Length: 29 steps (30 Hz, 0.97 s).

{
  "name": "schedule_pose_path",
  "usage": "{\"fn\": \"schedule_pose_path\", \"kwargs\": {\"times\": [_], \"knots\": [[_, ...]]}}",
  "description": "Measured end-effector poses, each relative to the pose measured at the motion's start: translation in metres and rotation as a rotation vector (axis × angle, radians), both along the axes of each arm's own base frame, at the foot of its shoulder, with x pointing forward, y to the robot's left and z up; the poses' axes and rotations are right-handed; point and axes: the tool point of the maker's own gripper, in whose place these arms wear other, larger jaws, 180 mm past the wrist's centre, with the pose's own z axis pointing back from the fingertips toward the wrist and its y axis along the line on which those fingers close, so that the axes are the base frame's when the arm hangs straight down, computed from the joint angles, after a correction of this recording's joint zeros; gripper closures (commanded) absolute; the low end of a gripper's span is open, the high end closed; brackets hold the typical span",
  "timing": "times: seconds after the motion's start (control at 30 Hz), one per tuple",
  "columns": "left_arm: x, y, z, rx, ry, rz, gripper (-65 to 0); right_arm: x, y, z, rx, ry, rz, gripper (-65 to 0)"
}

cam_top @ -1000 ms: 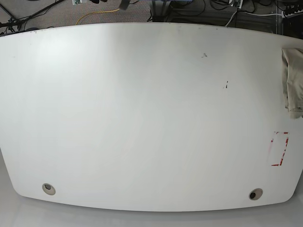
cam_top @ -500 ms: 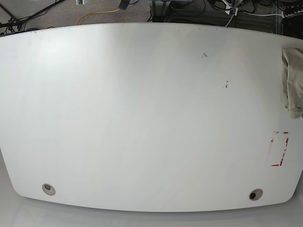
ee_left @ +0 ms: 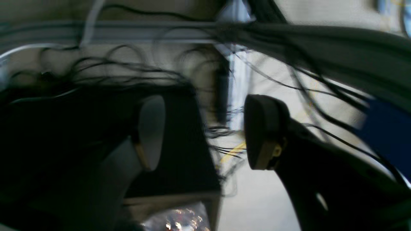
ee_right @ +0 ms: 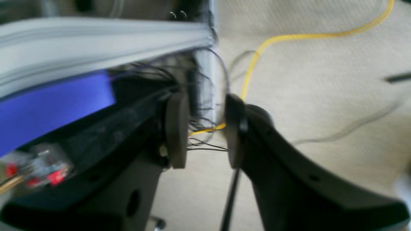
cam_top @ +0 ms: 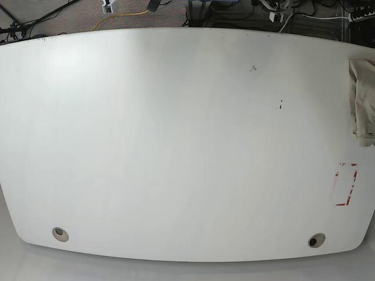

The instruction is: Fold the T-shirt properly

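Observation:
The beige T-shirt (cam_top: 363,100) lies bunched at the far right edge of the white table (cam_top: 176,146), partly cut off by the frame. Neither wrist view shows it. My left gripper (ee_left: 205,134) is open, with a wide gap between its fingers (ee_left: 151,131) and nothing in it. My right gripper (ee_right: 205,130) is open with a narrower gap and is also empty. Both wrist views are blurred and show floor and cables beyond the table's far edge. I cannot make out either gripper clearly in the base view.
A red tape rectangle (cam_top: 345,184) marks the table's right side below the shirt. Two round cable holes (cam_top: 60,234) (cam_top: 316,240) sit near the front edge. Tangled black cables (ee_left: 128,73), a yellow cable (ee_right: 289,38) and a blue panel (ee_right: 54,106) lie behind the table.
The T-shirt has not moved. Two small light pieces at the base view's top edge have shifted inward toward the centre.

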Motion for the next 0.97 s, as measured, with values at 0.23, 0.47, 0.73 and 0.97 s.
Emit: {"fn": "schedule_pose_path", "kwargs": {"times": [0.23, 0.47, 0.73, 0.97], "knots": [[-0.016, -0.015, -0.019, -0.009, 0.11, -0.013, -35.4, 0.007, -0.01, -0.025, -0.076, 0.082, 0.003, -18.1], [0.006, -0.005, -0.025, 0.079, 0.122, -0.013, -35.4, 0.025, -0.001, -0.036, -0.061, 0.109, 0.017, -18.2], [-0.005, -0.021, -0.027, 0.042, 0.171, -0.018, -35.6, 0.036, -0.001, -0.037, -0.07, 0.098, 0.051, -18.4], [0.008, -0.017, -0.027, 0.052, 0.155, -0.019, -35.7, 0.035, 0.009, -0.038, -0.055, 0.101, 0.055, -18.4]]}}
